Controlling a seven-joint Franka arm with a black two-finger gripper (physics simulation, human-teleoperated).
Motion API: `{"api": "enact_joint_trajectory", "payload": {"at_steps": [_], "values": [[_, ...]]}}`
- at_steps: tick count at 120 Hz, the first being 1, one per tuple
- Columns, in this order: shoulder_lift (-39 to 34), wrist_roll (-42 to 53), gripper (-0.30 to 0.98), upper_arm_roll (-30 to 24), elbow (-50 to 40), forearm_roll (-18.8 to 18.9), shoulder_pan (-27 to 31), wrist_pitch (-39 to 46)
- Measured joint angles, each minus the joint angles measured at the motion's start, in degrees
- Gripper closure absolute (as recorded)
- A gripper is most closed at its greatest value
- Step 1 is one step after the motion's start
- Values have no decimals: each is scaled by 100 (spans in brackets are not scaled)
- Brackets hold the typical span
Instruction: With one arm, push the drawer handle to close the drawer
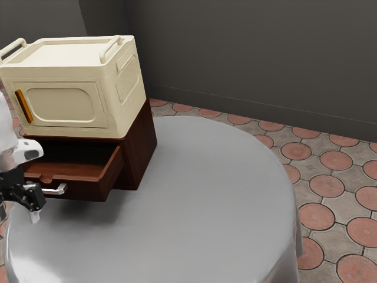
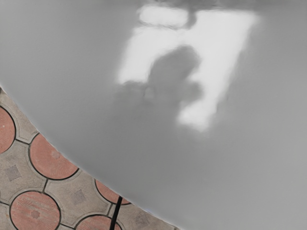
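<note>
fingers point(image 1: 35, 214) near handle point(image 1: 57, 190) of open drawer point(image 1: 85, 190); released or clenched, i cannot tell.

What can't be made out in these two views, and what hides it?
- Exterior view: one end of the handle, behind the gripper; whether they touch is unclear.
- Exterior view: the rest of the arm, cut off by the left edge.
- Exterior view: the floor of the drawer nearest its front, behind that front.
- Wrist view: what the blurred reflection shows.

The exterior view slants down from one side, the nearer wrist view faces downward, both sharing worktop point(image 1: 206, 206) and floor point(image 1: 327, 186).
</note>
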Motion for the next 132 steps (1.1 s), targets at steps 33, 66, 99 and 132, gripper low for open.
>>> {"api": "enact_joint_trajectory", "payload": {"at_steps": [33, 66, 99, 132], "values": [[518, 87, 2, 54, 23, 206, 26, 1396], [672, 189, 3, 220, 19, 493, -16, 1959], [853, 243, 4, 535, 2, 509, -196, 2172], [853, 217, 60, 683, 22, 501, -287, 2283]]}}
